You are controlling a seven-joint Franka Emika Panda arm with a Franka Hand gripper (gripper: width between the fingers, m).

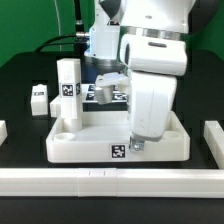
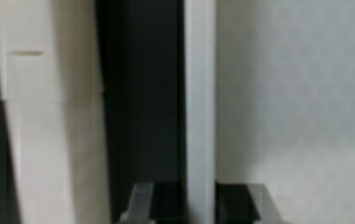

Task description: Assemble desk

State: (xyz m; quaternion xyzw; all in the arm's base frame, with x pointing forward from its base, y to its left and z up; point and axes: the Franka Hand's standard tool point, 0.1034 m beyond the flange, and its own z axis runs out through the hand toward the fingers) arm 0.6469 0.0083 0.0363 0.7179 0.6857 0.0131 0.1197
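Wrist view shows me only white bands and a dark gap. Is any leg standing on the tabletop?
Observer: Yes, one leg stands upright at the tabletop's rear corner on the exterior view's left.
Operator: Any other parts loose?
Observer: A shorter white tagged piece sits on the black table, apart from the tabletop, farther to that view's left.
Operator: Where is my tool?
Observer: The tool is down low at the tabletop's front, just right of the front rim's tag.
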